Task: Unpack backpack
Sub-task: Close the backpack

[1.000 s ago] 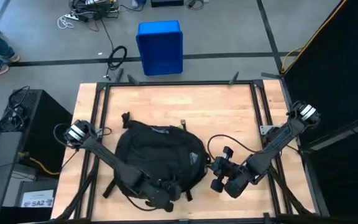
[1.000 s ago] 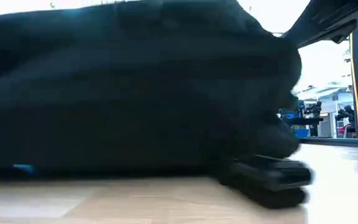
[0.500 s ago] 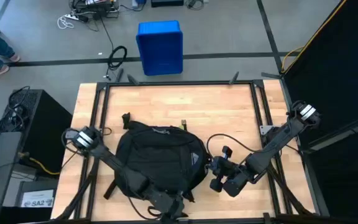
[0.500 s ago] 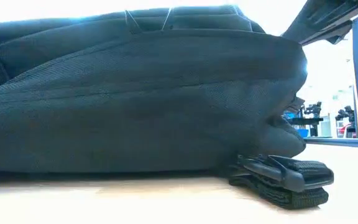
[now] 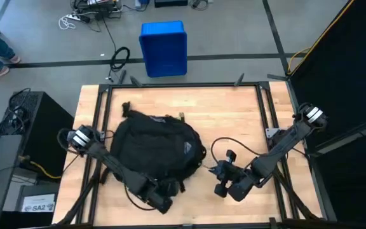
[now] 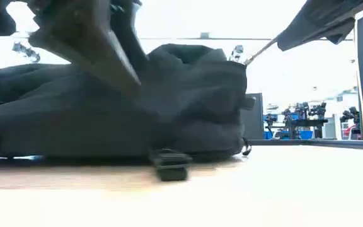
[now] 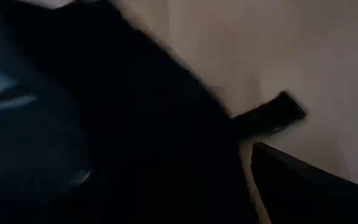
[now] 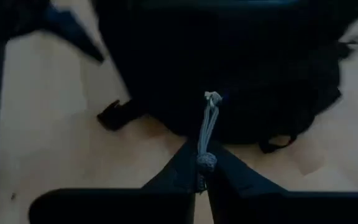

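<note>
Black backpack [image 5: 154,149] lay on wooden table [image 5: 234,114] just left of right gripper [image 8: 202,169], its fingers pinched on grey zipper pull cord [image 8: 207,130] stretched taut from backpack, left gripper [image 5: 164,197] at backpack's near edge, finger state unclear.

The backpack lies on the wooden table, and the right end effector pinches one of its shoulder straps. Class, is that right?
Not quite. The backpack does lie on the wooden table, but the right end effector pinches a grey zipper pull cord, not a shoulder strap. The right wrist view shows it.
</note>
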